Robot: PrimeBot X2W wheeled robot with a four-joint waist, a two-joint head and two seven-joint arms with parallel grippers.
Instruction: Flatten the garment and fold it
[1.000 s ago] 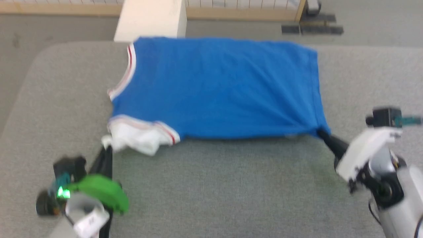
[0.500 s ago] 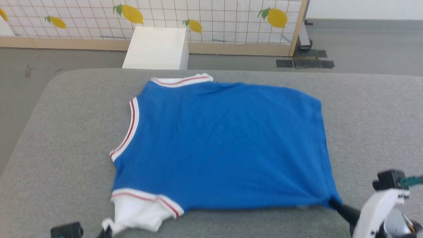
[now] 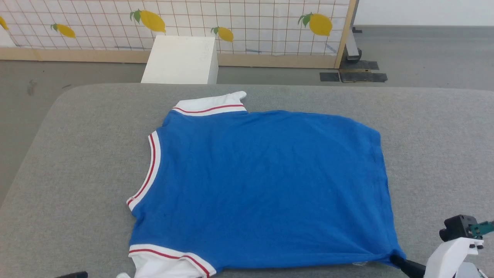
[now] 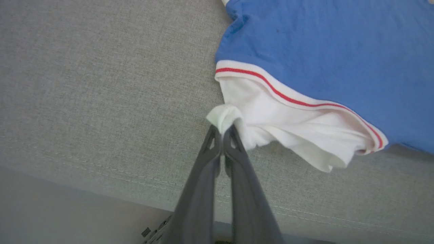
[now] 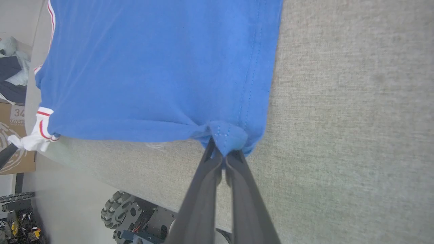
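Note:
The garment (image 3: pixel 262 181), a bright blue shirt with white, red-striped sleeves, lies spread on the grey table (image 3: pixel 77 154), plain side up, collar to the left. My left gripper (image 4: pixel 222 135) is shut on the tip of the near white sleeve (image 4: pixel 288 118), close to the table's front edge. My right gripper (image 5: pixel 223 154) is shut on the near corner of the blue hem (image 5: pixel 227 135), which bunches at the fingertips. In the head view the right gripper (image 3: pixel 397 260) shows at the shirt's lower right corner. The far sleeve (image 3: pixel 210 105) lies flat at the back.
Beyond the table stand a white box (image 3: pixel 181 60) and a lemon-patterned screen (image 3: pixel 231 23) on the floor. The right wrist view shows the table's front edge with my wheeled base (image 5: pixel 118 210) below it and a cardboard box (image 5: pixel 13 135) at the left.
The head camera has tilted, so the shirt sits lower in its view. The far white sleeve has come into sight at the back. Both grippers keep their hold.

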